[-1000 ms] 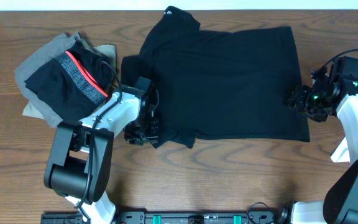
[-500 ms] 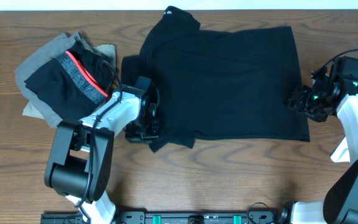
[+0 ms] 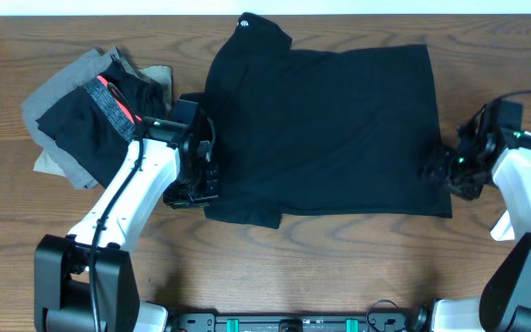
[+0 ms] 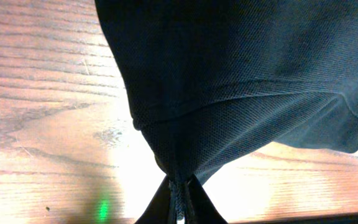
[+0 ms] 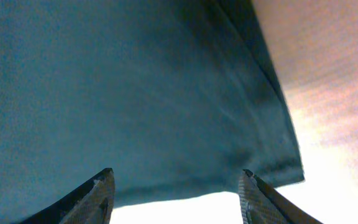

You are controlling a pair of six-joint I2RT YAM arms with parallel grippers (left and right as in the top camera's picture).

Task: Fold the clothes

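While I watch from the remote station, my left gripper [image 4: 178, 190] pinches a bunched corner of the black T-shirt [image 3: 325, 129], its fingers closed tight on the fabric at the garment's near-left edge. The shirt lies spread across the middle of the wooden table [image 3: 339, 267]. My right gripper [image 5: 176, 180] sits at the shirt's right-hand hem with jaws apart, gripping nothing. A heap of clothes [image 3: 90, 120], grey, tan and red-banded black, rests at the table's left, beside the left arm.

Robot lab workstation; wood-grain table [image 3: 339, 258]; left arm [image 3: 127, 198], right arm [image 3: 524, 173] mounted at front edge.
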